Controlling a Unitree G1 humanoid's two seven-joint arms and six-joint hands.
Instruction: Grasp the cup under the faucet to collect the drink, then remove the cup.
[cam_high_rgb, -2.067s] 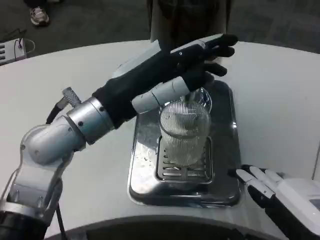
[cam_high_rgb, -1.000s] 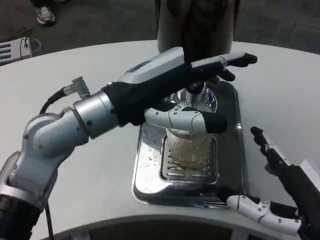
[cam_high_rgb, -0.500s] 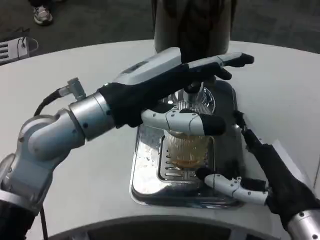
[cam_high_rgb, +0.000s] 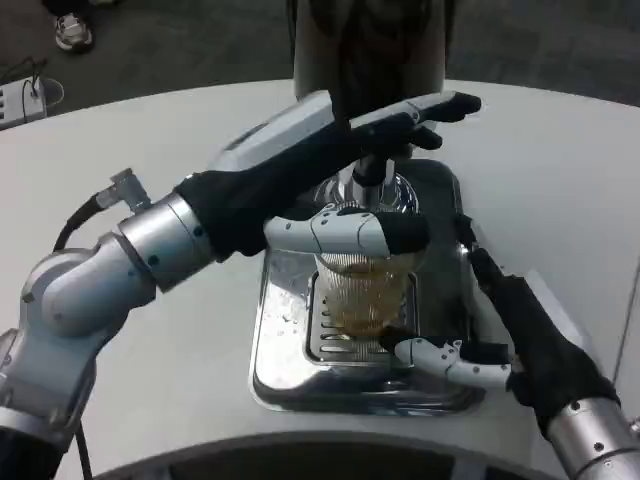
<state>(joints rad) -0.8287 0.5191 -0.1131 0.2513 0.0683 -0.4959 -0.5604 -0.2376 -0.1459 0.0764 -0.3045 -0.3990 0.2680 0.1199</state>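
My left hand (cam_high_rgb: 340, 150) reaches in from the left, above the cup (cam_high_rgb: 362, 290). Its long fingers (cam_high_rgb: 440, 108) lie stretched across the faucet lever and look to be pressing it, and the thumb (cam_high_rgb: 350, 232) crosses in front of the cup's rim. I cannot tell whether the thumb touches the glass. This hand holds nothing as far as I can see.

The cup stands upright on the grate of the steel tray (cam_high_rgb: 275, 370), right under the faucet (cam_high_rgb: 372, 175), with amber drink gathered in its lower part. The tray sits on the white tabletop (cam_high_rgb: 160, 380), and the dispenser's dark body rises behind it.

My right hand (cam_high_rgb: 500, 340) comes in from the right with fingers apart: the thumb (cam_high_rgb: 440, 358) lies low at the cup's base and the dark fingers (cam_high_rgb: 470, 245) stand up beside its right wall, just short of a grip.

I judge the risks to be these. If my right fingers close low and uneven, the ribbed glass could tip on the grate and spill. If I pull the cup away while my left hand is on the lever, drink would run onto the tray. And my left thumb across the rim could catch the cup as it lifts.
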